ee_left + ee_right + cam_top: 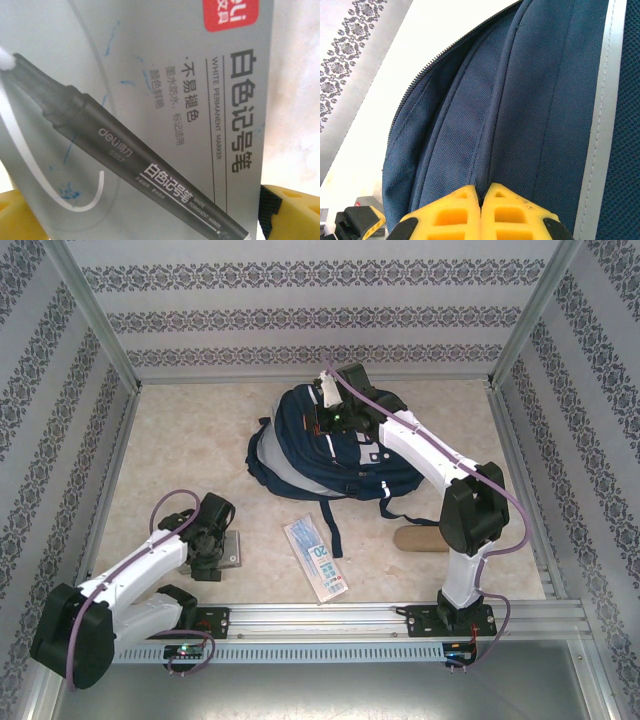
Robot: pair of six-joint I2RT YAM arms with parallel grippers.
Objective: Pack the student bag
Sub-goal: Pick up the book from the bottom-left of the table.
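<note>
The student bag, navy with a white stripe, lies in the middle of the table. My right gripper is at its far top end. In the right wrist view the yellow fingertips are shut on a raised fold of the bag's fabric, beside an unzipped edge. My left gripper hangs low over a grey marker box at the near left. In the left wrist view that box is very close, and the left gripper stands open with one yellow fingertip on each side of it.
A blue-and-white flat packet lies in front of the bag. A tan oblong object rests beside the right arm. Patterned walls and metal posts enclose the table on three sides.
</note>
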